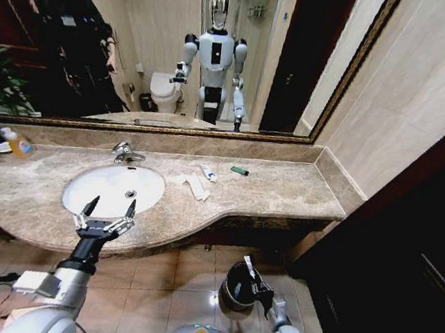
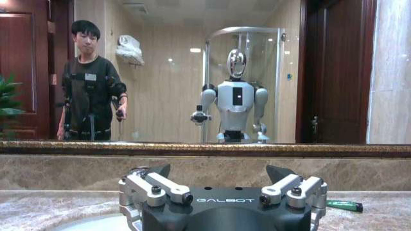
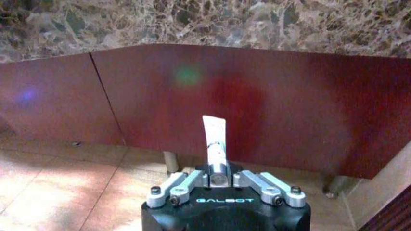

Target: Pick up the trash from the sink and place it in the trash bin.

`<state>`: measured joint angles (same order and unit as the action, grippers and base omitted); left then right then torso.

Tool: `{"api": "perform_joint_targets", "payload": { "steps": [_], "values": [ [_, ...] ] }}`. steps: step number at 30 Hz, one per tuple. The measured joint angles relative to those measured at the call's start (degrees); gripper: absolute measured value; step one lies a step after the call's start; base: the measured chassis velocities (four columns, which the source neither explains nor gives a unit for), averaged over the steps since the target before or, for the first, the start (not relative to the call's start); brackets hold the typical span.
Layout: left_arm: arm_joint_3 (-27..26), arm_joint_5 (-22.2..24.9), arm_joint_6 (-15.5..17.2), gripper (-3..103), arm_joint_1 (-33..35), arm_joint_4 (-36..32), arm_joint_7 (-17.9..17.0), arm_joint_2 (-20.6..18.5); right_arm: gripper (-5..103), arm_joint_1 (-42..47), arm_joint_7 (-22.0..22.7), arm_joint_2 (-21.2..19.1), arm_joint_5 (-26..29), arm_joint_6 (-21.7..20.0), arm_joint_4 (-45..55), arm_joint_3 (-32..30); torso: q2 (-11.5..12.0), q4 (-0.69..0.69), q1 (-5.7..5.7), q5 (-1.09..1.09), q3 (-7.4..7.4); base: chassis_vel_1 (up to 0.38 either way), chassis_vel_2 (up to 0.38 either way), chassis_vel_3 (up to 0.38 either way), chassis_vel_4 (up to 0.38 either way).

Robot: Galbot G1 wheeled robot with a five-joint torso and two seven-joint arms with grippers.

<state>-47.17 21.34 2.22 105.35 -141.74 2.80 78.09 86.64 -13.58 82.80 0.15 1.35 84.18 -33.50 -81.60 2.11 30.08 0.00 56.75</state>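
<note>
While the right gripper [image 1: 252, 271] hangs low in front of the counter, its fingers are clamped on a small white tube [image 3: 214, 135] that stands upright out of them, white tip uppermost. Just under and beside this claw sits the trash bin [image 1: 235, 289], a dark shiny round can on the tiled floor, with open floor to either side of it. Beyond the claw, in the right wrist view, rises the dark red cabinet front [image 3: 270, 106] below the marble edge, and bare tile lies between the two.

Over the near marble rim hovers the left gripper [image 1: 104, 212], its fingers spread wide apart and holding nothing. Directly past its fingertips lies the sink [image 1: 84, 192], a white oval basin with the chrome tap [image 1: 126, 153] at its far side. To the right of this claw, on the counter [image 1: 283, 193] and outside the basin, rest flat white paper strips [image 1: 194, 185], another small white tube [image 1: 208, 174] and, farther right, the little green piece [image 1: 239, 171], all well apart from the counter's front edge. Far off to the claw's left, by the mirror, stands the orange-labelled soap bottle [image 1: 19, 144]. Bare marble stretches right of the green piece to the wall.
</note>
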Motion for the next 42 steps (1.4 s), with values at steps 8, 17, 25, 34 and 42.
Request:
{"api": "perform_joint_targets", "payload": {
  "steps": [8,17,25,34,42],
  "values": [
    [0.00,0.00,0.00,100,0.00,0.00,-0.01,0.00,14,0.68,-0.81,-0.94,-0.47,-0.17,0.47,-0.24,0.00,0.00,0.00,0.00,0.00,0.000,0.000,0.000,0.000],
    [0.00,0.00,0.00,100,0.00,0.00,0.00,0.00,52,0.34,0.32,-0.70,-0.48,0.15,0.64,-0.13,0.00,0.00,0.00,0.00,0.00,0.000,0.000,0.000,0.000],
    [0.00,0.00,0.00,100,0.00,-0.01,0.00,0.00,73,0.21,0.49,-0.58,-0.46,0.21,0.85,0.06,0.00,0.00,0.00,0.00,0.00,0.000,0.000,0.000,0.000],
    [0.00,0.00,0.00,100,0.00,0.00,0.00,0.00,100,0.09,0.80,-0.55,-0.43,0.35,0.90,0.19,0.00,0.00,0.00,0.00,0.00,0.000,0.000,0.000,0.000],
    [0.00,0.00,0.00,100,0.00,0.00,0.00,0.00,100,0.26,1.09,-0.65,-0.44,0.40,1.46,0.41,0.00,0.00,0.00,0.00,0.00,0.000,0.000,0.000,0.000]
  ]
}}
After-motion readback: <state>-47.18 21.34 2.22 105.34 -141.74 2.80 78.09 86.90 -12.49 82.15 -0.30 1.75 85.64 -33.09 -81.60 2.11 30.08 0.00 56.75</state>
